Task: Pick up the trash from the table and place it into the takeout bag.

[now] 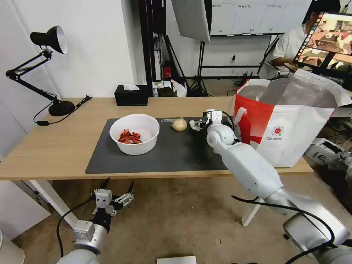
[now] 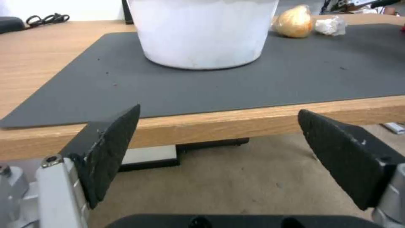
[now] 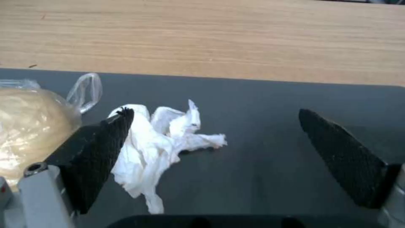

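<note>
On the dark grey mat (image 1: 172, 154) of the table (image 1: 55, 146) stands a white bowl (image 1: 134, 134) with red scraps. A tan lump in clear wrap (image 1: 179, 124) lies to its right. My right gripper (image 1: 198, 125) hovers open just right of the lump, low over the mat. In the right wrist view the right gripper (image 3: 215, 112) straddles a crumpled white tissue (image 3: 160, 139), which lies against one finger (image 3: 101, 148), beside the lump (image 3: 29, 120). The takeout bag (image 1: 289, 121) stands open at the table's right end. My left gripper (image 1: 119, 183) is held open in front of the table's front edge.
A black tissue box (image 1: 131, 95) sits at the back edge, and a black desk lamp (image 1: 47, 73) with its cable at the back left. From the left wrist, the bowl (image 2: 202, 31), lump (image 2: 294, 22) and tissue (image 2: 331, 26) show beyond the table edge (image 2: 253, 117).
</note>
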